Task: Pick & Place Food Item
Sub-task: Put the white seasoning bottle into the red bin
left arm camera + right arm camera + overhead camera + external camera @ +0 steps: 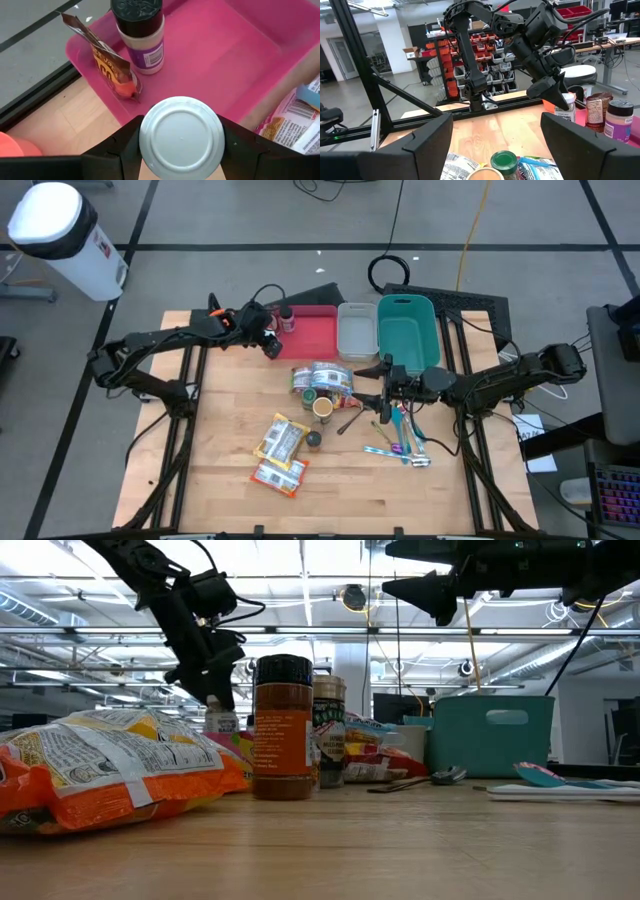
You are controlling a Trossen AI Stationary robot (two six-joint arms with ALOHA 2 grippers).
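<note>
**Can could tip neighbours on release**

The left gripper [180, 150], clamped on a silver-lidded round can [181, 136], hangs over the pink plastic tray [318, 332] at twelve o'clock. Lowering carelessly may topple the black-capped spice jar [140, 35]. The right gripper [497, 145] waits wide at three o'clock.

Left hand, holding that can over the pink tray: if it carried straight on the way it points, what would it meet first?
Probably the pink tray's bare floor. The left hand grips a silver-lidded can and points down at the tray, beside the white spice bottle and a small packet. Depth is unclear.
</note>
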